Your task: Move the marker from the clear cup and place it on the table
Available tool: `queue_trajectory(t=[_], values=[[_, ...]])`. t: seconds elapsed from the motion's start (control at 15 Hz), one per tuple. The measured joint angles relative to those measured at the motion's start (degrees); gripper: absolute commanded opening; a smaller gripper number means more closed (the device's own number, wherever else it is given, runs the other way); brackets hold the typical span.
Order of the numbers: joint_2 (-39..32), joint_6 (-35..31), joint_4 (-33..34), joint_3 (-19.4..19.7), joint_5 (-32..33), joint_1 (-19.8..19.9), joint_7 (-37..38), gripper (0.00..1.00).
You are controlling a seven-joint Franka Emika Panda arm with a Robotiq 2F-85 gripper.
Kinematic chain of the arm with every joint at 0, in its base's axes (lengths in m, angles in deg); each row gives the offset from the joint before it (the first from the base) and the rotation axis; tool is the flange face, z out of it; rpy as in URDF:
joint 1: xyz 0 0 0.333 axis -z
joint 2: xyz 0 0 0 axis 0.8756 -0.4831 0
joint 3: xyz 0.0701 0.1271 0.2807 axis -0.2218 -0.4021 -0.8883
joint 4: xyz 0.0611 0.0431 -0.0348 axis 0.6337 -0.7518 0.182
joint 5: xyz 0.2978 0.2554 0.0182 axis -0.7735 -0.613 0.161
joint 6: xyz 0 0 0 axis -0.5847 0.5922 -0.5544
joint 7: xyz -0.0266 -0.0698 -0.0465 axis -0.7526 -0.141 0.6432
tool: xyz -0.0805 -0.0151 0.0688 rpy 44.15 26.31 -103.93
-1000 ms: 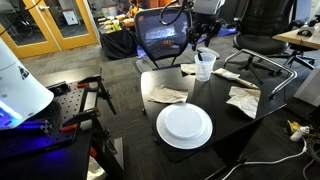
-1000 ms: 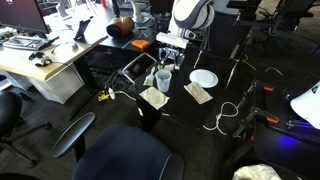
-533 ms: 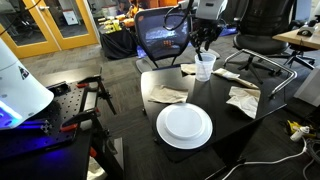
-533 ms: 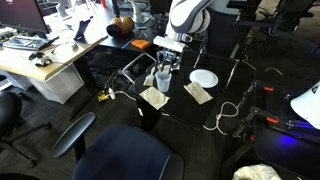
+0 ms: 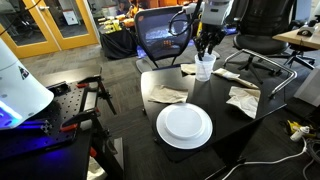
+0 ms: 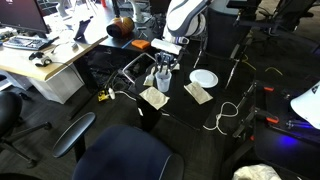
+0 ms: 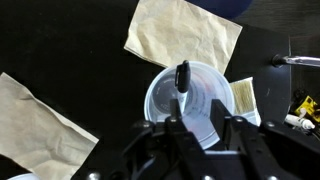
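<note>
The clear cup (image 7: 189,101) stands upright on the glossy black table (image 5: 228,122) near its far edge, also seen in both exterior views (image 5: 205,68) (image 6: 162,80). The dark marker (image 7: 183,77) stands inside it, its cap leaning on the rim. My gripper (image 7: 195,131) hovers straight above the cup, fingers open and pointing down over its mouth, holding nothing. In an exterior view the gripper (image 5: 205,50) sits just above the cup's rim.
A round white plate (image 5: 184,125) lies near the table's front. Several brown napkins (image 5: 168,95) (image 5: 243,100) (image 7: 183,41) lie around the cup. Office chairs (image 5: 160,36) stand behind the table. A pale wooden desk (image 6: 40,65) is off to one side.
The gripper has come lower and moved over the cup's mouth. The cup and marker have not moved.
</note>
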Motion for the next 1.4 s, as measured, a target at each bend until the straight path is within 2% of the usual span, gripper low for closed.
queue_trajectory(t=[0.27, 0.87, 1.33, 1.4], values=[[-2.30, 0.02, 2.35, 0.08, 1.36, -0.01, 1.07, 0.35], [-5.45, 0.96, 4.70, 0.08, 1.94, -0.06, 2.17, 0.35], [-6.40, 5.90, 6.48, -0.60, 1.93, 0.17, 2.04, 0.36], [-6.63, 6.56, 6.96, -0.73, 1.93, 0.22, 2.02, 0.32]])
